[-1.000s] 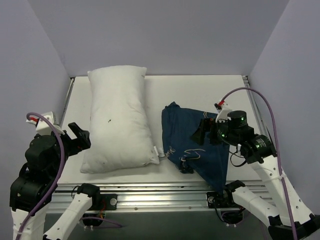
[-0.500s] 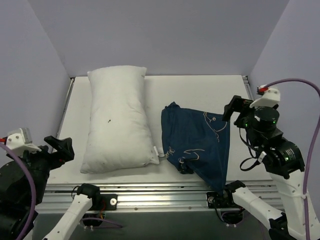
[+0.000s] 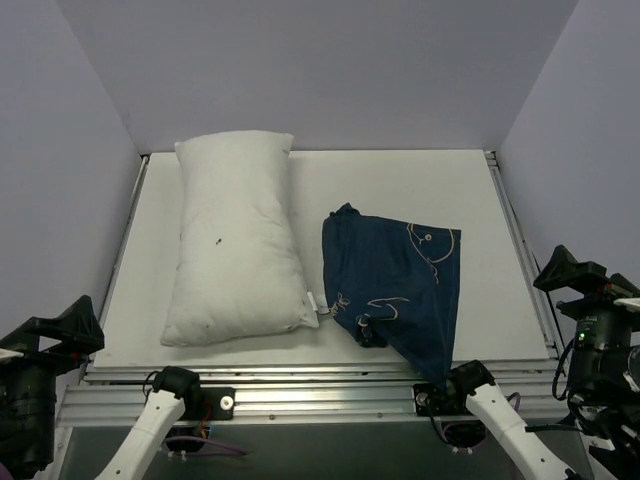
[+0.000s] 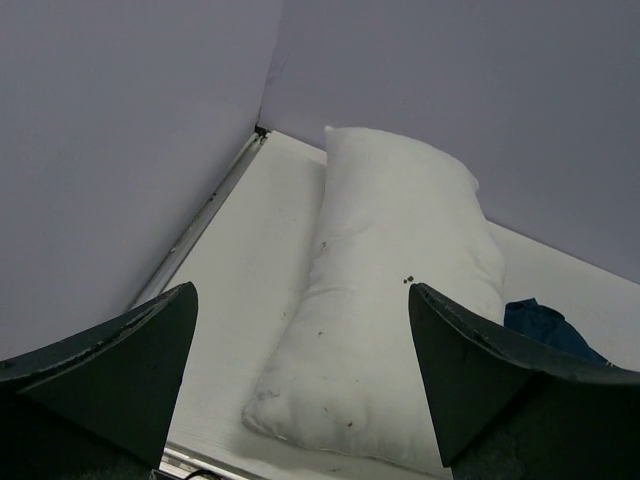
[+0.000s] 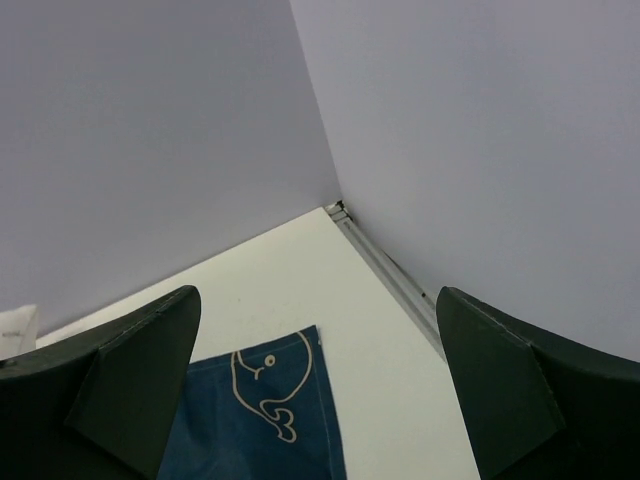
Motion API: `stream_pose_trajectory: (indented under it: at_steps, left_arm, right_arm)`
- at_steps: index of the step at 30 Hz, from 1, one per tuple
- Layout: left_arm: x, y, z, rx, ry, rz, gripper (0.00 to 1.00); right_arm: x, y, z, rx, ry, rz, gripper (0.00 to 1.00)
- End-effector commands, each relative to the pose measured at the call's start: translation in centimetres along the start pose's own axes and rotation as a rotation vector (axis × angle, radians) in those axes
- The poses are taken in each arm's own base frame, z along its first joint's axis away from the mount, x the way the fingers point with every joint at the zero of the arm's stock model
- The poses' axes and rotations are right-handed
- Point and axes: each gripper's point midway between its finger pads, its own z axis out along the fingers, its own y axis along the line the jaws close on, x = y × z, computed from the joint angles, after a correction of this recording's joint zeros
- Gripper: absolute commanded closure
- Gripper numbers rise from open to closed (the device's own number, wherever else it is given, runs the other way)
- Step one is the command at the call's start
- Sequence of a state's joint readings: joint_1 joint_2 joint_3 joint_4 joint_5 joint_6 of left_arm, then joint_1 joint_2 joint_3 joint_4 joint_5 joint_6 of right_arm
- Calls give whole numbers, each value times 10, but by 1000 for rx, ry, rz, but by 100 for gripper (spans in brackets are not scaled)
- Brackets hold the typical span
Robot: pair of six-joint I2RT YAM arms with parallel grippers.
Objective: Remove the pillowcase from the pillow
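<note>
The plain white pillow point(image 3: 238, 240) lies bare on the left of the table, long axis front to back; it also shows in the left wrist view point(image 4: 390, 290). The navy pillowcase point(image 3: 398, 285) with cream fish print lies flat and empty to its right, one corner hanging over the front edge; a corner of it shows in the right wrist view point(image 5: 255, 415). My left gripper point(image 3: 62, 330) is open and empty, pulled back off the front left corner. My right gripper point(image 3: 578, 275) is open and empty, pulled back past the front right edge.
Lavender walls close the table point(image 3: 400, 185) on the left, back and right. A metal rail point(image 3: 300, 385) runs along the front edge, and another along the right edge point(image 5: 395, 275).
Both arms have drawn back from the table toward the near corners. The right gripper has left the pillowcase. The pillow and pillowcase have not moved.
</note>
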State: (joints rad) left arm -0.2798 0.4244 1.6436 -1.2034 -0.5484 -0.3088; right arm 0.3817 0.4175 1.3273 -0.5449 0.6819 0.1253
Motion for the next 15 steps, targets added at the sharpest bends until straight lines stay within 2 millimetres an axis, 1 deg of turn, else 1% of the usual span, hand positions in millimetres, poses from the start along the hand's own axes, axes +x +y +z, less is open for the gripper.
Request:
stream_pose_trajectory:
  at_steps: [1,4,6,10,15]
  left_arm:
    - [-22,12,-6,-49,-97,-18,6]
    - [-26,17,-10,-62,-132,-41,6]
    - [-26,19,-9,-71,-143,-56,6]
    - [-24,24,-11,-87,-158,-71,6]
    - [-21,24,-9,-85,-155,-76,6]
  right_arm:
    - [-17,-18,-6,57,-81,25,0]
    - [-22,-25,-13,51,-119,62,0]
    - [-21,-26,-14,40,-128,78,0]
    - [-15,-25,-12,35,-114,82,0]
    - [-11,-25,-11,34,-101,85,0]
